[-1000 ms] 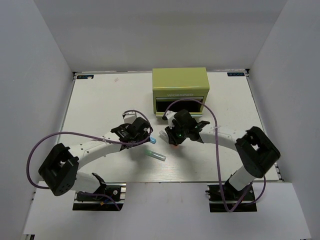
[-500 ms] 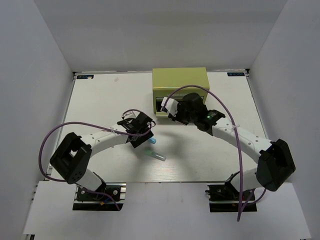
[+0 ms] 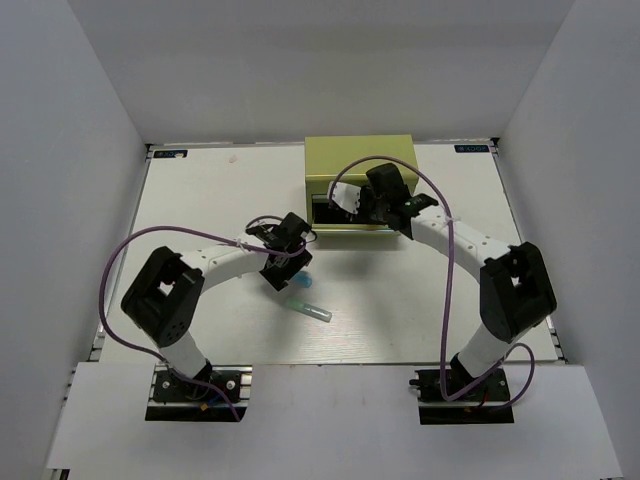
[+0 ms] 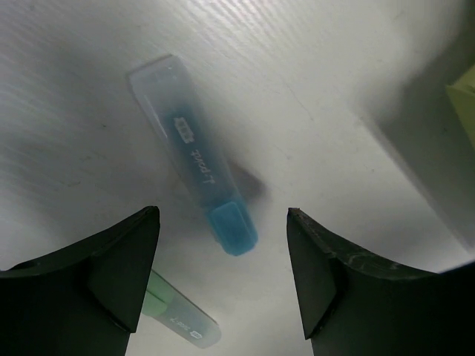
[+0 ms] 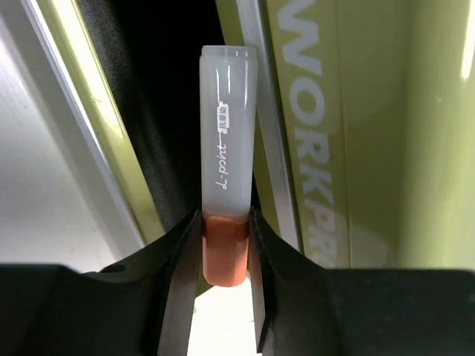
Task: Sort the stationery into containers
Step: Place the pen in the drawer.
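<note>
1. The yellow-green metal toolbox chest (image 3: 360, 165) sits at the far side of the white table (image 3: 200, 200). Its lettering runs out of frame in the right wrist view.
2. The right gripper (image 5: 225, 241) pinches the translucent stick with the orange end (image 5: 227, 170) by that end, and the clear tip points straight at the chest's dark drawer opening.
3. The left gripper (image 4: 223, 245) hangs with its jaws spread over the translucent blue-ended stick (image 4: 194, 159), which lies flat and diagonal on the table, blue end nearest the fingers.
4. The green-ended stick (image 4: 182, 319) is half hidden behind a finger.
</note>
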